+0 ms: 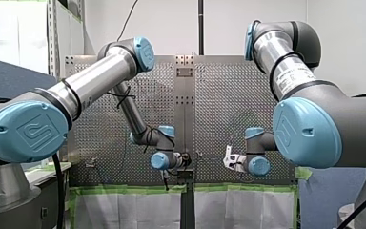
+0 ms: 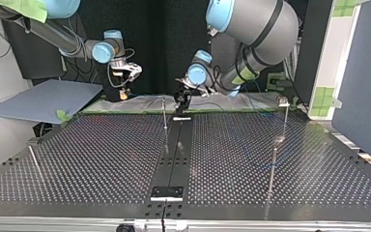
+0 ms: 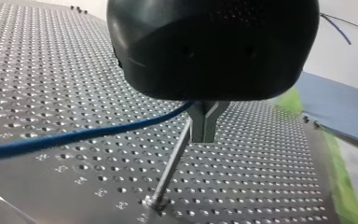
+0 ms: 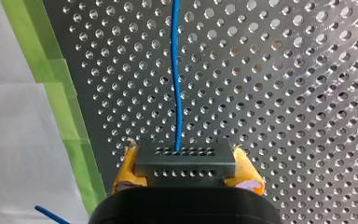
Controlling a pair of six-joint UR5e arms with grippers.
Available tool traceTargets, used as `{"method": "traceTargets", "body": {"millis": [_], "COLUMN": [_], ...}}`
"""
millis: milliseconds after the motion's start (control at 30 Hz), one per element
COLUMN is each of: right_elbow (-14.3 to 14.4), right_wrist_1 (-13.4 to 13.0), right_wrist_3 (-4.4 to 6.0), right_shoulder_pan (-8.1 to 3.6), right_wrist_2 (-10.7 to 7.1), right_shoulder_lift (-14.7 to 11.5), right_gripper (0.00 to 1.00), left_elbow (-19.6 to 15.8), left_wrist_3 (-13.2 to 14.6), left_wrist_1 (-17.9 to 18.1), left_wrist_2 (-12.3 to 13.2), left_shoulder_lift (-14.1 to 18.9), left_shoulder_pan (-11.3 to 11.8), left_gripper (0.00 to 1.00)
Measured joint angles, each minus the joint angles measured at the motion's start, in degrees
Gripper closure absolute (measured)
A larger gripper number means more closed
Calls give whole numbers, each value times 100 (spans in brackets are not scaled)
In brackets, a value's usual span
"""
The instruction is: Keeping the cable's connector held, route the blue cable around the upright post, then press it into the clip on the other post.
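In the right wrist view my right gripper (image 4: pixel 186 171) is shut on the grey connector (image 4: pixel 185 158), which sits between its yellow pads (image 4: pixel 127 169). The blue cable (image 4: pixel 177 93) leaves the connector and runs ahead over the perforated plate. In the left wrist view my left gripper (image 3: pixel 204 133) has its metal fingers closed together, and the blue cable (image 3: pixel 74 136) leads out of them to one side. A thin upright post (image 3: pixel 172 163) stands right beside those fingers. In the top view my left gripper (image 2: pixel 182 99) hangs close to that post (image 2: pixel 164 113). A post with a clip (image 2: pixel 283 101) stands further right there.
A dark rail (image 2: pixel 176 150) runs down the middle of the perforated table. Other thin posts stand at the top view's right (image 2: pixel 273 166) and left (image 2: pixel 35 162). A grey-blue board (image 2: pixel 43 99) lies beyond the table's left corner. Green tape (image 4: pixel 70 116) lines the plate's edge.
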Motion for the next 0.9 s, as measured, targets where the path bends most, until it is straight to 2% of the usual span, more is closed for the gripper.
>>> {"method": "traceTargets", "body": {"millis": [467, 700, 900], "right_elbow": [-248, -405, -570], "right_wrist_1": [106, 151, 278], "right_wrist_3": [0, 0, 0], "right_shoulder_pan": [-50, -84, -117], "right_wrist_2": [-32, -93, -106], "right_shoulder_lift": [3, 8, 12], "right_gripper": [100, 100, 100], "left_elbow": [258, 375, 398], "left_wrist_3": [-251, -322, -309], "left_wrist_1": [-18, -74, -68], "left_wrist_2": [243, 228, 93], "left_shoulder_lift": [-3, -6, -5], "left_shoulder_pan": [89, 141, 210], "left_gripper": [100, 100, 100]}}
